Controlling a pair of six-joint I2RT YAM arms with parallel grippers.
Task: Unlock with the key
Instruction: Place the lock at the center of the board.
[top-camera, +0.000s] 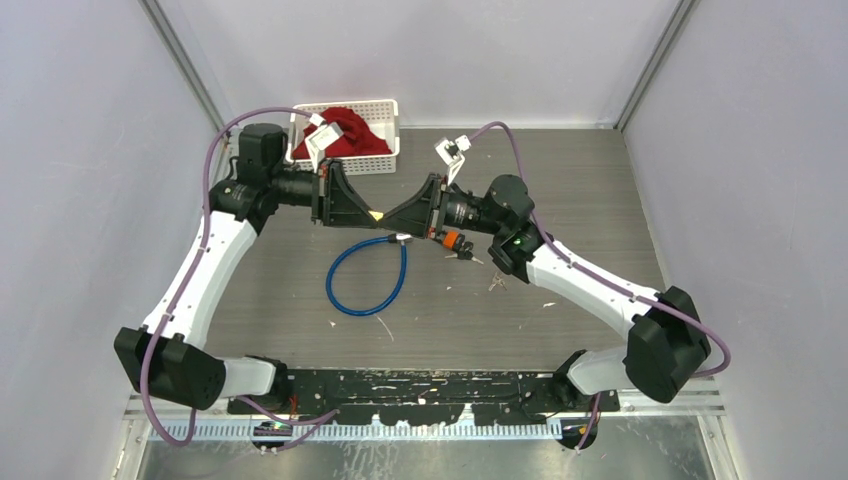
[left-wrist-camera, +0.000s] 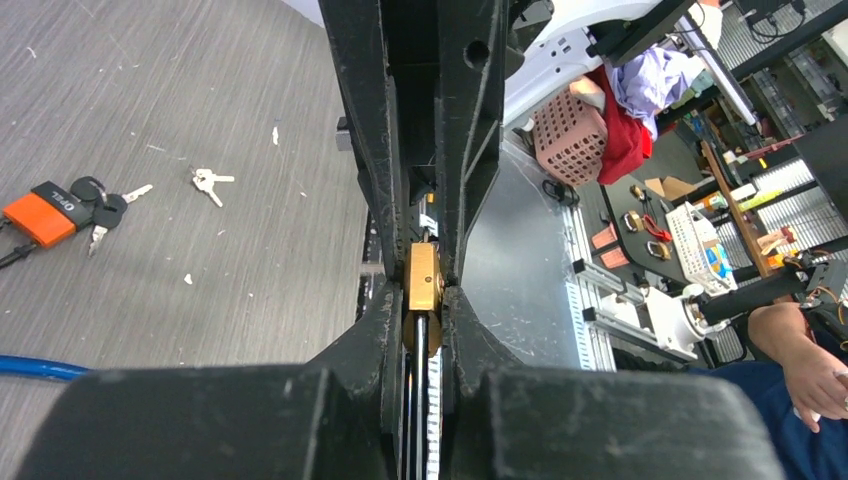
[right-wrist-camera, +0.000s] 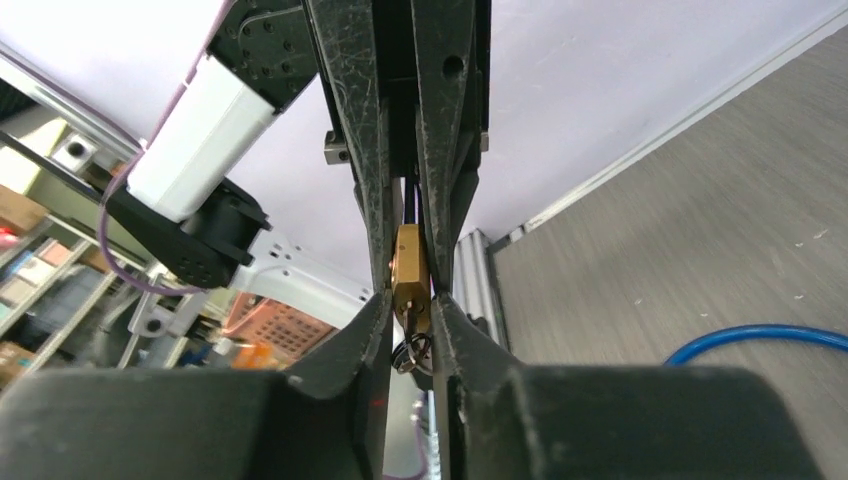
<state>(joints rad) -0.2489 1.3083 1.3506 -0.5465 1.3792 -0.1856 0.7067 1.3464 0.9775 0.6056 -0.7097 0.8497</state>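
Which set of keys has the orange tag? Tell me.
The black-headed bunch at the left wrist view's left edge; the small silver pair beside it carries no tag.

My left hand (top-camera: 368, 212) and right hand (top-camera: 393, 216) meet tip to tip around the brass padlock (top-camera: 378, 214), which passes from left to right. Just beside them, a blue cable loop (top-camera: 366, 278) and orange-tagged keys (top-camera: 455, 243) clutter the worktop (top-camera: 590, 190). The white basket (top-camera: 391, 126) blocks the far left. The right side looks open, I think.
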